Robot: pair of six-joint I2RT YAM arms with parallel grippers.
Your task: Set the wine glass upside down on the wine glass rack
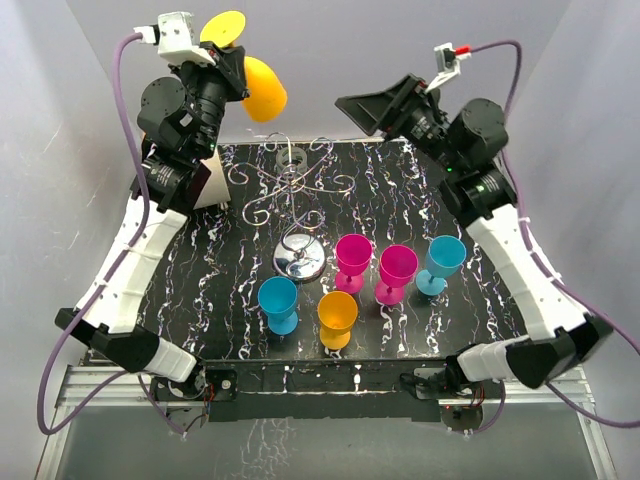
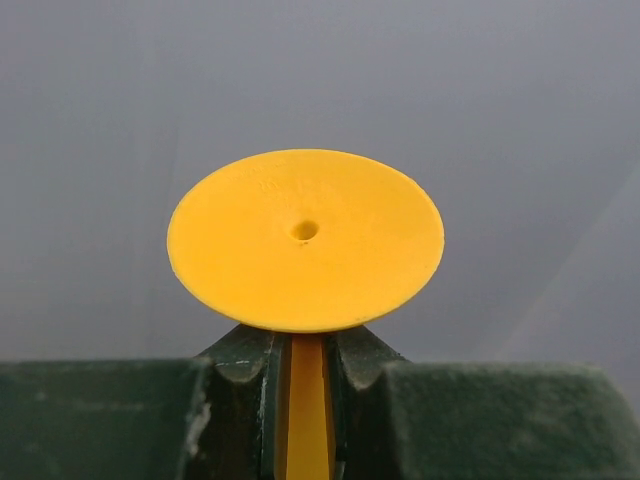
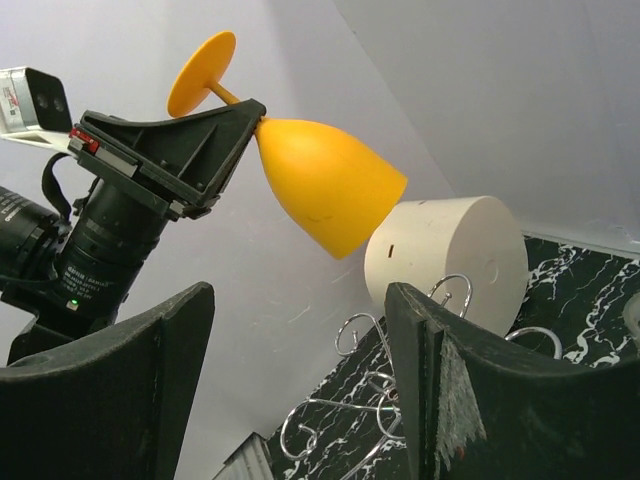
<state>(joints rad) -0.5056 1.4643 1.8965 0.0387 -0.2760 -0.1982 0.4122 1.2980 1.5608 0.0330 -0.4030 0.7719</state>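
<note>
A yellow wine glass hangs high over the table's back left, tilted bowl-down with its round foot uppermost. My left gripper is shut on its stem, just under the foot. The wine glass rack, thin silver scrolled wire on a shiny round base, stands below and to the right of the glass. My right gripper is open and empty at the back right, facing the glass, with the rack's scrolls showing between its fingers.
A white cylinder stands at the back left of the black marbled table, behind the rack. In front of the rack stand several upright glasses: two pink, a teal, a blue and an orange.
</note>
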